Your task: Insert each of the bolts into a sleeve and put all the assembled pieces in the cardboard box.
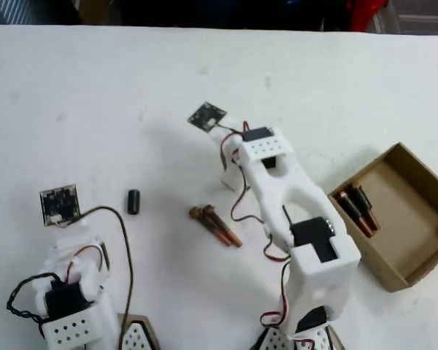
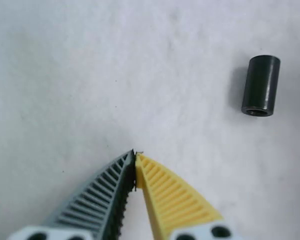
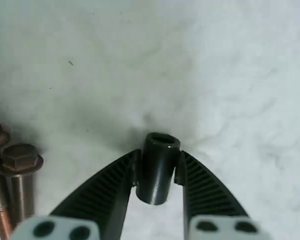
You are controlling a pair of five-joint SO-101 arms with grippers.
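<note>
White shells, black servo blocks. Right arm (image 1: 292, 193), at 5 o'clock in the high view: red and black cables. Left arm (image 1: 69, 324), at 7 o'clock: black cable loop. Left tool (image 2: 135, 157): one grey ribbed finger (image 2: 95, 205), one yellow. Right tool (image 3: 157, 167): two black ribbed fingers (image 3: 105, 195).

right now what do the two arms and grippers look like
Left arm and right arm are white shells with black motors, red and black wires. The left gripper has one grey and one yellow ribbed finger; the right gripper has two black ribbed fingers.
</note>
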